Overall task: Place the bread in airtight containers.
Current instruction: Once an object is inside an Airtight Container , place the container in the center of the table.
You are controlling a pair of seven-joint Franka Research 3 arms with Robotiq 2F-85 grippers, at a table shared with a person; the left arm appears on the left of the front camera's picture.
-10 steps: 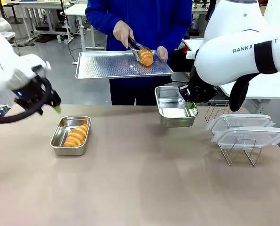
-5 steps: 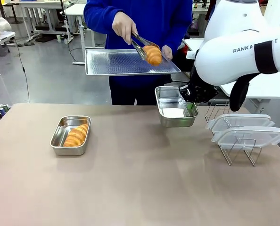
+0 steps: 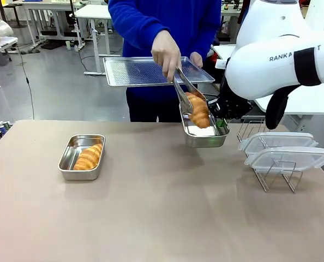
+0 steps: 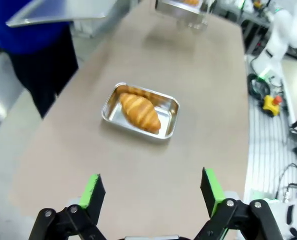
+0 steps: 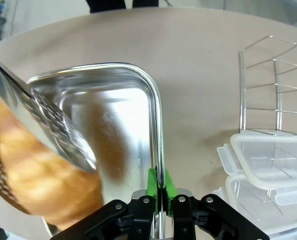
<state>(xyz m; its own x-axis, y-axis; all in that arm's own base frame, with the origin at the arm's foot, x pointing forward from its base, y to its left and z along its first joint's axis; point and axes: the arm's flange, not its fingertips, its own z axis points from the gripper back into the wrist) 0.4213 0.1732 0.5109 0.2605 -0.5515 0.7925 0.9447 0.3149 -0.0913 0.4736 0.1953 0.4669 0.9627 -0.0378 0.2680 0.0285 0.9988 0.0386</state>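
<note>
The right tool (image 5: 160, 184) clamps the rim of a pan (image 5: 113, 100), a croissant (image 3: 199, 112) in tongs (image 3: 181, 93) just beside it, while the left tool (image 4: 152, 184) stands with fingers apart, the second pan (image 4: 167, 114) well ahead of it.

The croissant (image 5: 31, 172) in the tongs (image 5: 58, 135) looks blurry, and the picture's edge cuts it off. The far pan (image 4: 183, 16) is cut off too.

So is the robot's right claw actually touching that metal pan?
Touching. The right wrist view shows the right gripper clamping the pan by its rim between green pads.
</note>
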